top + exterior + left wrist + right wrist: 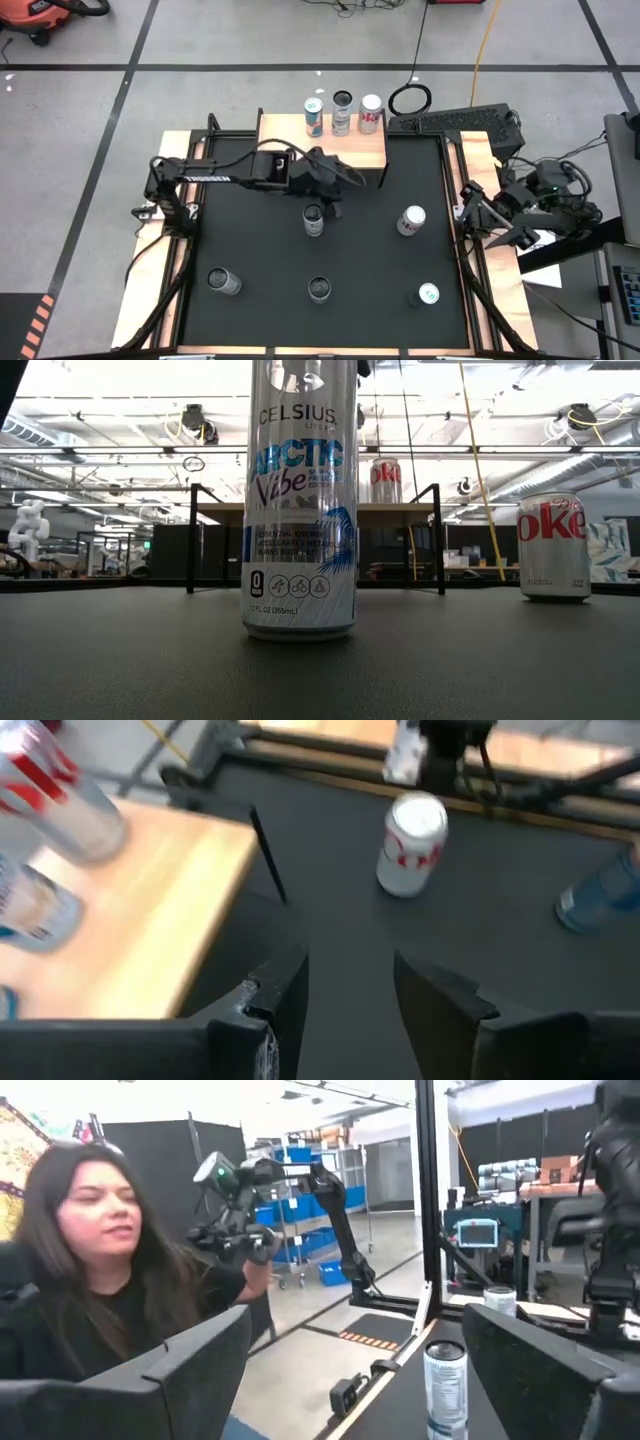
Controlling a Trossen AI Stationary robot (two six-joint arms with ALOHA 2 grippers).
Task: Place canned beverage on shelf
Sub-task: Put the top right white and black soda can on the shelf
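Celsius can [300, 500] stands mid-table; our left gripper [335, 187] hovers open beside the shelf [322, 148]; right gripper [497, 215] waits open at the table's right edge.

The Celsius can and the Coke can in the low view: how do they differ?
The Celsius can is tall, slim, with blue lettering, and nearest the camera; the Coke can is shorter, wider, with red lettering, and farther back at right. Both are silver and upright on the dark mat.

Light-wood shelf [322, 144] on black legs holds three upright cans [342, 113].
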